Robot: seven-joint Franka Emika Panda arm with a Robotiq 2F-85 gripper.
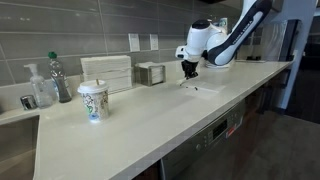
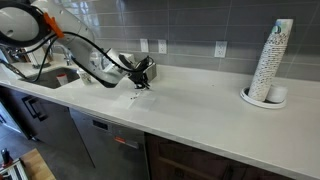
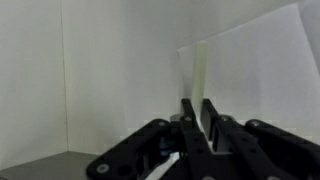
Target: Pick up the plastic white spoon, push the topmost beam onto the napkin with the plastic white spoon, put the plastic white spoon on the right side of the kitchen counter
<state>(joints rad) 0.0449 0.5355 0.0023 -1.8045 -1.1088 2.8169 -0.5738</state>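
Observation:
My gripper (image 1: 189, 70) hangs just above the kitchen counter (image 1: 150, 120) near the back wall, and it also shows in an exterior view (image 2: 143, 76). In the wrist view the gripper (image 3: 200, 115) is shut on the plastic white spoon (image 3: 201, 70), a thin pale strip that sticks straight out from between the fingers. The napkin (image 3: 262, 62) lies flat on the counter just beyond and beside the spoon's far end. Small things (image 1: 192, 87) lie under the gripper, too small to identify. I cannot make out the beam.
A paper cup (image 1: 93, 101), a ribbed white dispenser (image 1: 106, 72), a small box (image 1: 150, 73), bottles (image 1: 60, 78) and a sink (image 1: 12, 108) share the counter. A tall stack of cups (image 2: 272, 58) stands far along it. Grey wall tiles back it.

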